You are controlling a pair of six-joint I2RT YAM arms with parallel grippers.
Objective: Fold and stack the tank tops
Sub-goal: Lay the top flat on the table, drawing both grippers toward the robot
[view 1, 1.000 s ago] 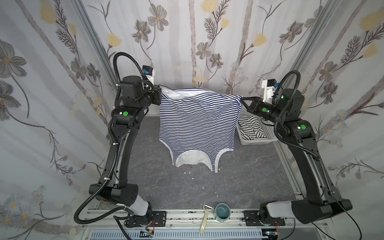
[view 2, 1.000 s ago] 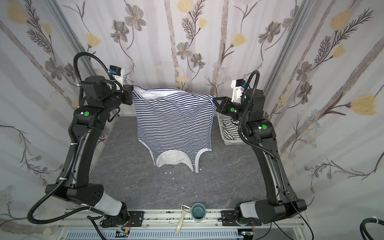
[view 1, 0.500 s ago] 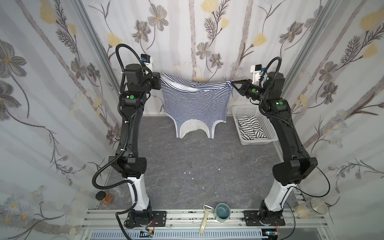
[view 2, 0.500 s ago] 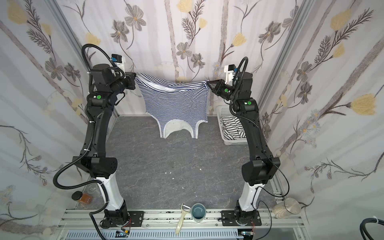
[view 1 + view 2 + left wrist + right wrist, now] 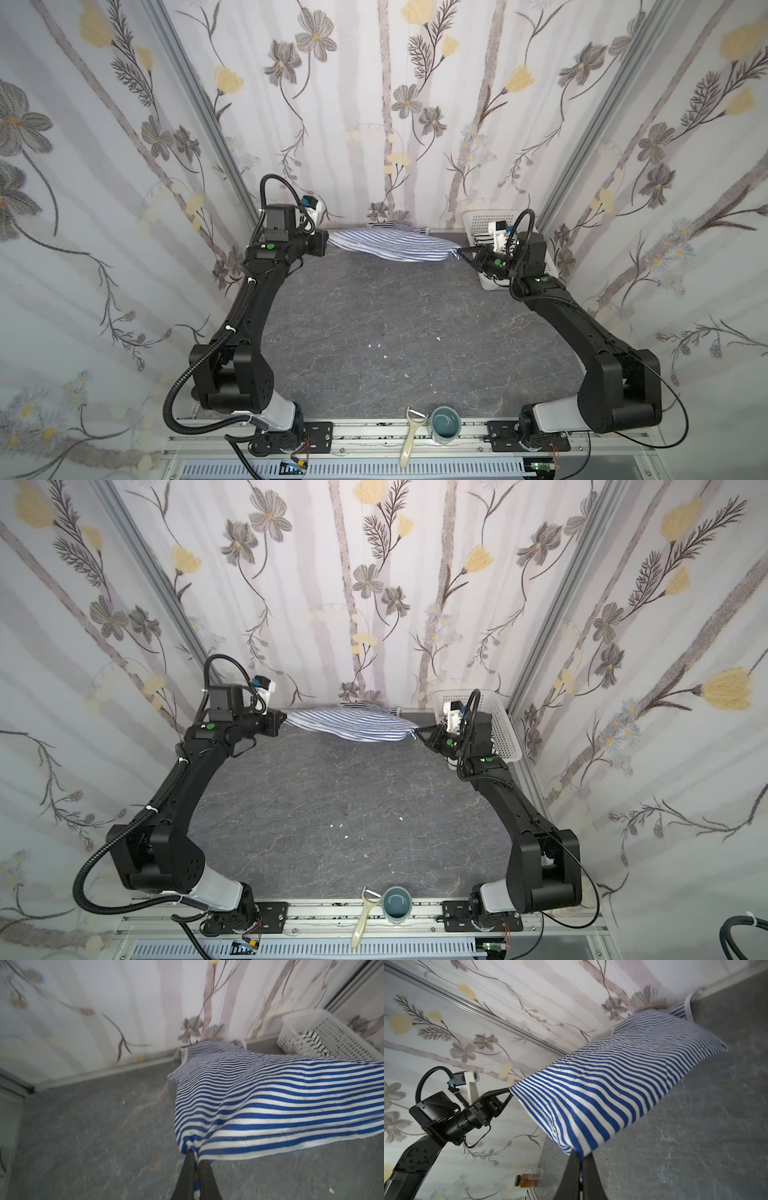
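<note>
**At the far edge of the counter (image 5: 374, 332): navy-striped tank top (image 5: 390, 247) gripped at two corners**

The garment spans the gap between the two arms. The left claw (image 5: 327, 243) is clamped tight on one hem corner. The right claw (image 5: 460, 250) is clamped tight on the other. Both corners are raised off the counter, and the hem sags between them. The strap end rests against the back wall. The black-striped tank top (image 5: 311, 1043) lies crumpled inside the white basket (image 5: 342, 1028) in the far right corner, clear of both claws.
</note>
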